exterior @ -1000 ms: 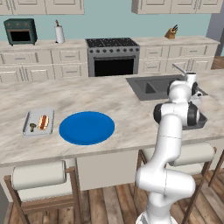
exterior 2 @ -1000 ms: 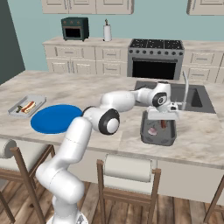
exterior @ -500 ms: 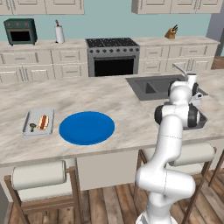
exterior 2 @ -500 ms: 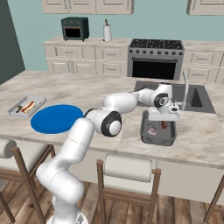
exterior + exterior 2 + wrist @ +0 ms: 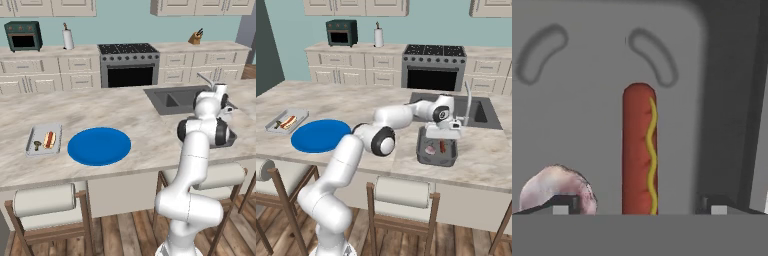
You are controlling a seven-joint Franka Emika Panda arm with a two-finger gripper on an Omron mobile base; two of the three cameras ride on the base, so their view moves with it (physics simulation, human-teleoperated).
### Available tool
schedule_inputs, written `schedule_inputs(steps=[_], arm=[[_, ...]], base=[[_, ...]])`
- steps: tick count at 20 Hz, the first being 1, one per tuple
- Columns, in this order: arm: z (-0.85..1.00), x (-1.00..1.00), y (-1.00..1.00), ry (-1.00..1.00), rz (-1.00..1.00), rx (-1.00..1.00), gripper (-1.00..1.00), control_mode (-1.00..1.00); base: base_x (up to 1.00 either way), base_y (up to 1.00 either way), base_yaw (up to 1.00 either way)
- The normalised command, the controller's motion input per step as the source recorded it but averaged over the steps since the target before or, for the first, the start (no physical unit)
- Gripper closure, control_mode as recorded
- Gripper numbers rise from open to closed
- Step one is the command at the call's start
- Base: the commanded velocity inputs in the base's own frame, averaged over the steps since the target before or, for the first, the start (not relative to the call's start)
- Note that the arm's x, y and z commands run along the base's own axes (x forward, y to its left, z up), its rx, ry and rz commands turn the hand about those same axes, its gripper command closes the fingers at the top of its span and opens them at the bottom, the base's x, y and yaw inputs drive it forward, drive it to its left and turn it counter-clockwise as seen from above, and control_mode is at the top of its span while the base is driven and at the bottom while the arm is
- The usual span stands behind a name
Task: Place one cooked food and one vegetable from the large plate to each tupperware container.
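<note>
While I am holding the arm out over the tabletop's right end, the pincer [image 5: 640,209] is hanging with jaws apart above a tupperware container [image 5: 437,159] near the front edge. A hot dog [image 5: 639,150] and a pale vegetable [image 5: 556,189] are lying inside. Toward the left end, the large plate [image 5: 99,145] is sitting bare beside a second tupperware container [image 5: 44,139].

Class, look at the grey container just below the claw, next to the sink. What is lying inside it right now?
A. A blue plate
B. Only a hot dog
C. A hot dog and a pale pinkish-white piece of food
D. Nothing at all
C: the hand view shows a hot dog with a mustard line and a pale pinkish-white piece lying beside it on the container floor.
</note>
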Motion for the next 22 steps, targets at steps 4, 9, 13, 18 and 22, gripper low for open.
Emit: schedule_inputs(steps=[4, 9, 13, 18, 22], arm=[[0.31, -0.88, 0.74, 0.01, -0.07, -0.08, -1.00, -1.00], [0.48, -1.00, 1.00, -0.14, 0.00, -0.13, -1.00, -1.00], [0.66, -1.00, 1.00, -0.16, 0.00, -0.12, -1.00, -1.00], [0.43, -1.00, 1.00, -0.16, 0.01, -0.10, -1.00, -1.00], [0.27, -0.67, 1.00, -0.02, 0.20, -0.08, -1.00, -1.00]], base=[[0.00, 0.00, 0.00], [0.00, 0.00, 0.00], [0.00, 0.00, 0.00], [0.00, 0.00, 0.00], [0.00, 0.00, 0.00]])
